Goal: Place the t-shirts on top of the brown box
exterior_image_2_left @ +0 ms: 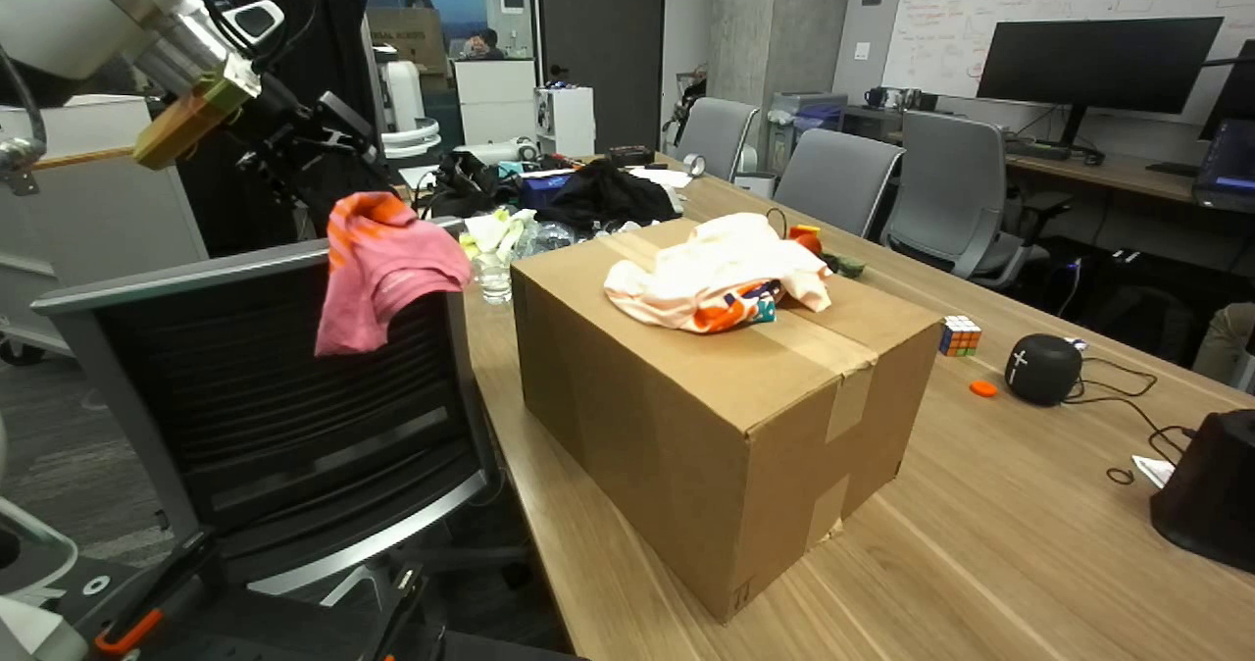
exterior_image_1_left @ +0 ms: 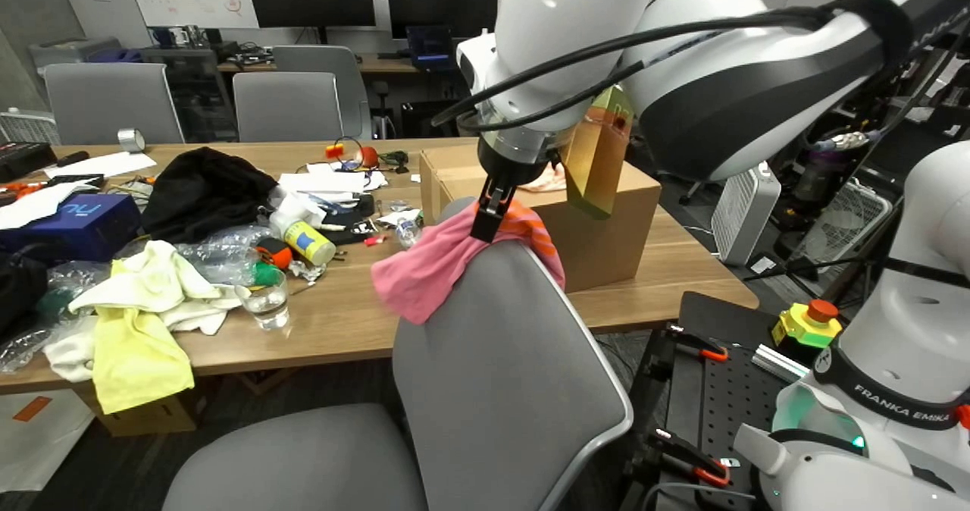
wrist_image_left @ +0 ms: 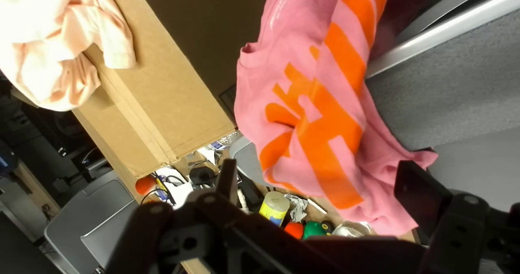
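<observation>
Beside the table (exterior_image_1_left: pixel 348 314) stands a chair (exterior_image_1_left: pixel 515 344). Right of it in an exterior view, the brown box (exterior_image_2_left: pixel 706 445) bears a pale shirt (exterior_image_2_left: pixel 721 274), with bare room at its left edge and near end. The pink shirt (exterior_image_2_left: pixel 392 269) drapes over the chair's back, presumably hung high for easy pinching. The gripper (wrist_image_left: pixel 317 166) stands spread over it, holding nothing; the chair's rim probably leaves little room below.
</observation>
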Motion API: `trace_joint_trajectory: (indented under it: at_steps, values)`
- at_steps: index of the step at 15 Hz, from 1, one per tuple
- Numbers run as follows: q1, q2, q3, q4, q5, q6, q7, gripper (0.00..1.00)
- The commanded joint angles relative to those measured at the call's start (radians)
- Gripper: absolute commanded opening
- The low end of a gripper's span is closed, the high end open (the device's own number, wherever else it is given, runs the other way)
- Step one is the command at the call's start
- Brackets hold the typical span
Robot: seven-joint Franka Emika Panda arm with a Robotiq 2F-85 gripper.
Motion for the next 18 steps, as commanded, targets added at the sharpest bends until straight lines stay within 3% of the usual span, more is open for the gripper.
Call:
trace_joint_trajectory:
  at_steps: [1, 2, 3, 4, 6, 14, 17, 18]
  values:
    - [0.008, 0.017, -0.019, 0.012, -0.02, -0.007, 0.03, 1.0]
    - [0.008, 0.021, -0.022, 0.01, -0.02, -0.008, 0.033, 1.0]
    - [0.008, 0.023, -0.026, 0.01, -0.019, -0.009, 0.033, 0.93]
    - [0.008, 0.026, -0.03, 0.011, -0.016, -0.01, 0.032, 0.74]
    - [0.008, 0.029, -0.037, 0.009, -0.018, -0.01, 0.035, 0.69]
    - [0.006, 0.024, -0.055, 0.007, -0.015, -0.008, 0.032, 0.08]
    - [0.005, 0.012, -0.064, 0.002, -0.008, -0.001, 0.026, 0.0]
    - [0.006, 0.007, -0.068, 0.003, -0.002, -0.001, 0.019, 0.03]
